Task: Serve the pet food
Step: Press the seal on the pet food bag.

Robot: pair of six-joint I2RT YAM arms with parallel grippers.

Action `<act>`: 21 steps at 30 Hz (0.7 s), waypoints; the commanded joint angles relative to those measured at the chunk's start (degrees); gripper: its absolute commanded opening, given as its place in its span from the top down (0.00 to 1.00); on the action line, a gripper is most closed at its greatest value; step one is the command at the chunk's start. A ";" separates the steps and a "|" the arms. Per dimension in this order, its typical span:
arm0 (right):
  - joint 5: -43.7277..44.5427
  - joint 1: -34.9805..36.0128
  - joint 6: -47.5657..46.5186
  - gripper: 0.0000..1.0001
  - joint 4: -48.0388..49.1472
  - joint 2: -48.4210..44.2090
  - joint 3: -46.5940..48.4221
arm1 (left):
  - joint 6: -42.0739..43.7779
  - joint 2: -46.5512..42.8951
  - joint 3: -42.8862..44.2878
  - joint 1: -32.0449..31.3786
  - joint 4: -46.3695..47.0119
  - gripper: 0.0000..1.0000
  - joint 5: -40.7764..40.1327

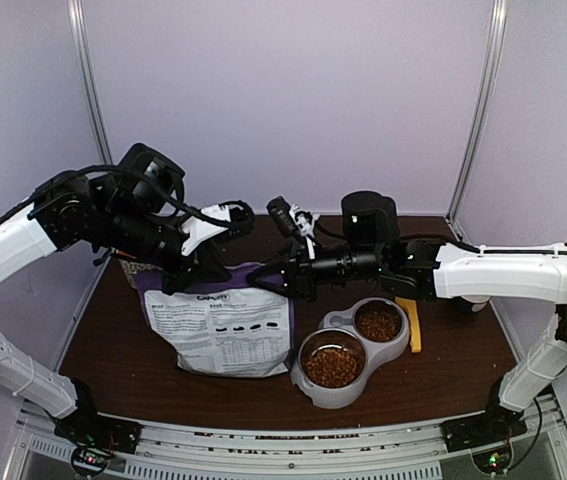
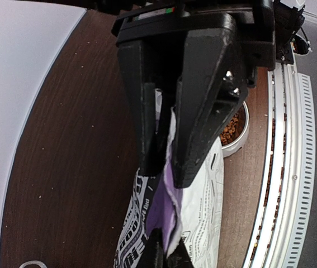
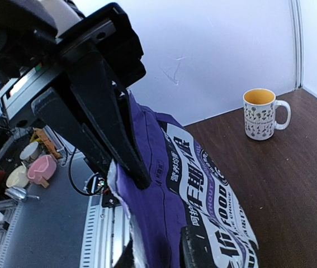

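The left gripper is closed on the top left corner of the bag. In the left wrist view its two black fingers pinch the purple inner edge of the bag between them, with no gap to see. From this gripper the bag runs down and toward the near edge of the brown table, its white printed face turned up.

To the right of the left gripper, across the bag's open mouth, the right gripper is clamped on the other top corner. In the right wrist view its fingers squeeze the purple rim of the bag, and the printed side falls away beneath them.

The kibble lies below and to the right of the right gripper, under that arm's forearm. It fills both cups of a grey double bowl that stands just beside the bag's right edge. From the left gripper, part of one cup and its kibble shows past the fingers.

A yellow scoop lies flat just right of the bowl, well apart from both grippers. A white mug with a yellow inside stands upright on the table beyond the left gripper, near the left wall.
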 commanded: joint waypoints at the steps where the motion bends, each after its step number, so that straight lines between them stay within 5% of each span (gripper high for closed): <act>1: 1.74 -0.03 -2.63 0.92 -2.28 0.03 2.28 | -0.28 -1.65 0.58 0.44 4.61 1.00 -0.20; 6: 1.17 -0.08 -2.48 1.00 -0.64 -0.28 1.87 | 0.16 -1.12 0.66 0.44 4.61 0.98 0.86; 11: -0.09 -0.11 -1.91 1.00 1.04 -0.97 1.41 | 0.85 -0.43 -0.39 0.52 4.61 0.67 0.12; 13: -0.40 -0.17 -1.71 1.00 1.38 -1.41 1.17 | 1.41 -0.26 -1.00 0.65 4.60 0.63 -1.19; 21: -0.84 -0.70 -0.75 1.00 2.23 -3.02 -0.08 | 2.71 -0.22 -2.46 2.76 4.57 0.67 -0.70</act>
